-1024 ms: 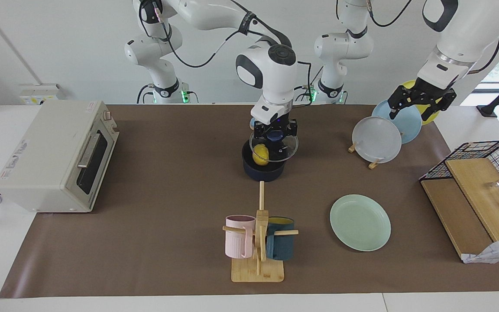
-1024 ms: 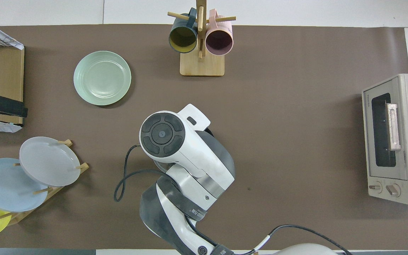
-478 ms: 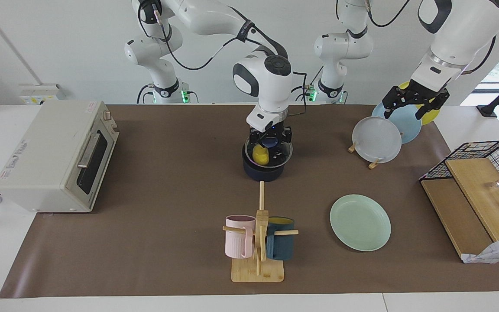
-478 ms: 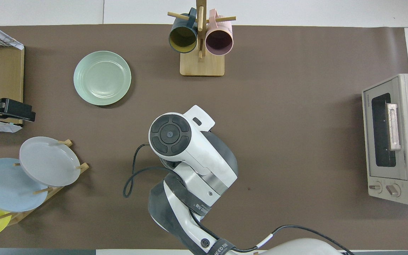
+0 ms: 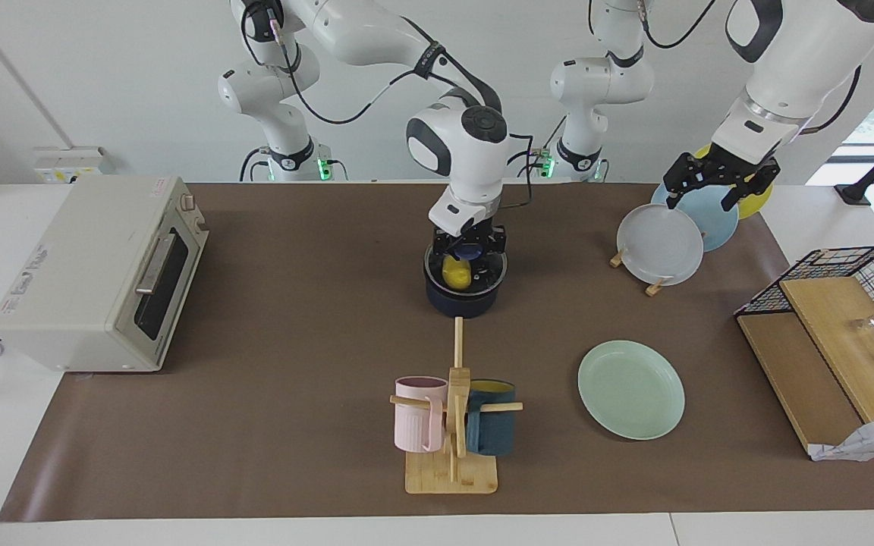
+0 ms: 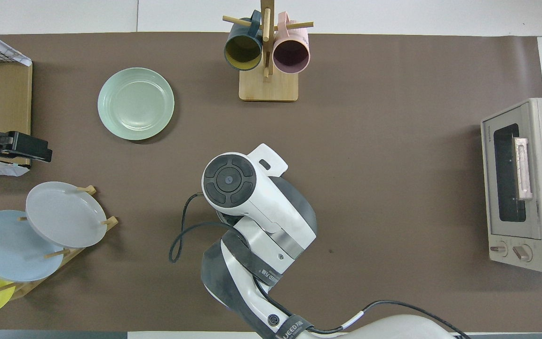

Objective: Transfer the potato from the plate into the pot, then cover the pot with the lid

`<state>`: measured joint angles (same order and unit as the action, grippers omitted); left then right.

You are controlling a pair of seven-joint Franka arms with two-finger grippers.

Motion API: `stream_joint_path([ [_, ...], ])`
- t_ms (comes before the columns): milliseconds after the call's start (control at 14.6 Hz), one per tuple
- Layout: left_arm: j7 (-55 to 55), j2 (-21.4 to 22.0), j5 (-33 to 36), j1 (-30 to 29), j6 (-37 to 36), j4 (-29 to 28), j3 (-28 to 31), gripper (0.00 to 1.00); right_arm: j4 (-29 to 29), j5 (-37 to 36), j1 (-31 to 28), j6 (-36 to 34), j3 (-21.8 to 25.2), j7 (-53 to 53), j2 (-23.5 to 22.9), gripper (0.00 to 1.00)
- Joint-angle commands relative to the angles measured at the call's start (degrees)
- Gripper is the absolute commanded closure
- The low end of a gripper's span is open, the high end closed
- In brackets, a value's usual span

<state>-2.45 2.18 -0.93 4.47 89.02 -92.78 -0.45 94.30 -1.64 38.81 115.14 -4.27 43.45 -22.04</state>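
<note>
The dark navy pot stands mid-table with the yellow potato inside it. My right gripper is shut on the blue knob of the clear glass lid and holds it level at the pot's rim; I cannot tell whether the lid touches the rim. The mint-green plate lies bare, farther from the robots, toward the left arm's end; it also shows in the overhead view. My left gripper hangs open and empty over the plate rack. In the overhead view the right arm hides the pot, lid and potato.
A rack with grey, light-blue and yellow plates stands under the left gripper. A wire basket with wooden boards is at that end. A mug tree stands farther from the robots than the pot. A toaster oven is at the right arm's end.
My right gripper has come down with the lid, from tilted above the pot to level at its rim. My left gripper has moved a little over the plate rack.
</note>
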Motion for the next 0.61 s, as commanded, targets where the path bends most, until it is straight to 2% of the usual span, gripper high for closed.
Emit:
stream_joint_path([
  [0, 1.0, -1.2, 1.5, 0.5, -0.9, 2.5, -0.1, 0.0, 2.1, -1.1, -0.6, 1.2, -0.5, 0.1, 1.6, 1.0],
  [546, 1.0, 0.1, 1.5, -0.2, -1.3, 0.5, -1.0, 0.0, 4.4, -1.5, -0.4, 4.1, -0.5, 0.1, 1.8, 1.0],
])
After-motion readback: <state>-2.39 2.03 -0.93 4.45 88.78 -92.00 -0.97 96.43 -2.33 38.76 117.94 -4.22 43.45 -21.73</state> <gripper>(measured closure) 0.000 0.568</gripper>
